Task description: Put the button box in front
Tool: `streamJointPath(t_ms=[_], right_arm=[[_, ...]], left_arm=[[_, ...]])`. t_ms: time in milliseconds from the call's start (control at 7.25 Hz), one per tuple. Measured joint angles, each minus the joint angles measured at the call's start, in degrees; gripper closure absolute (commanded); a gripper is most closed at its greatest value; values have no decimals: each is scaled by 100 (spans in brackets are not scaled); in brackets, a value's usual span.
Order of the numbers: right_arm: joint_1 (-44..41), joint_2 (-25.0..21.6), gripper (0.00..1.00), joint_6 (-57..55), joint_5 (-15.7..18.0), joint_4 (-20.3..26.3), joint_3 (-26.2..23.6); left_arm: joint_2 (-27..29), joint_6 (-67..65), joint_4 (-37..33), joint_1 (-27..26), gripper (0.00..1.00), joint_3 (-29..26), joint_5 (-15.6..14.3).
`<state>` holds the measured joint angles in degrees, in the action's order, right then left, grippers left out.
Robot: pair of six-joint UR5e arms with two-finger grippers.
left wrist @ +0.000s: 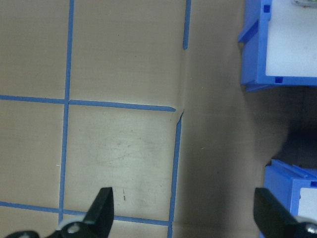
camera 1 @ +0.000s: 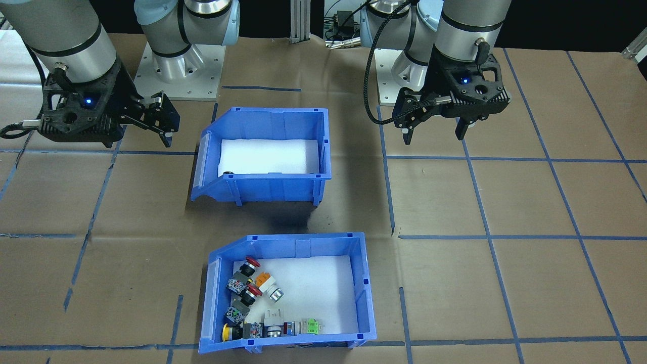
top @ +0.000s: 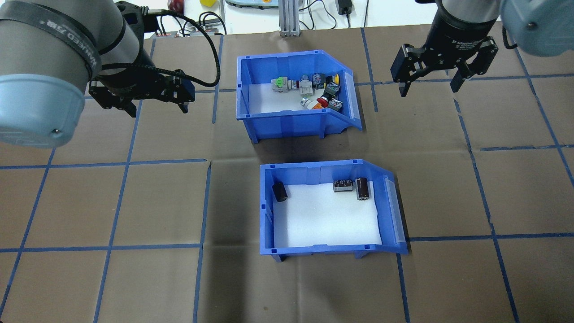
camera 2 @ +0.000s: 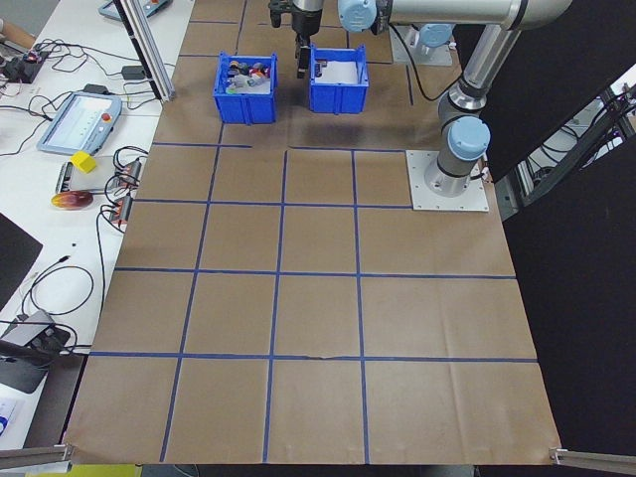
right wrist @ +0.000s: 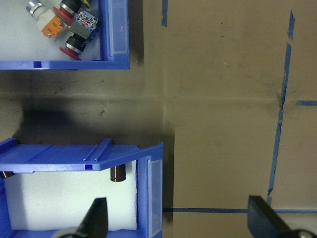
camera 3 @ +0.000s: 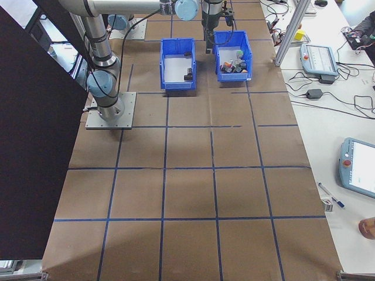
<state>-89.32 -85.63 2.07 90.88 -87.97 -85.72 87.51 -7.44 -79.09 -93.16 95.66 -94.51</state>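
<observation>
Button box [top: 296,96]: stiff, light plastic, loose switches inside, best gripped by a side wall. Left end effector [top: 157,105] and right end effector [top: 428,87] flanking it, both spread, empty.

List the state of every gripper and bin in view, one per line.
Left gripper: open, empty, above the table beside the bins.
Right gripper: open, empty, above the table on the other side.
Button box: upright on the table, far from the robot, switches piled at one end.
Other bin: upright, nearer the robot, holding a few dark cylinders.
</observation>
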Motion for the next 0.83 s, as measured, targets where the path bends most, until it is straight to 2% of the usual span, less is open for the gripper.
streamJointPath(t_ms=[414,828], right_arm=[[2,-105,0,-113,48,-49,-248],[3,-169,0,-118,60,-52,-285]], left_arm=[[11,-3,8,0,1,2,2],[11,-3,8,0,1,5,2]])
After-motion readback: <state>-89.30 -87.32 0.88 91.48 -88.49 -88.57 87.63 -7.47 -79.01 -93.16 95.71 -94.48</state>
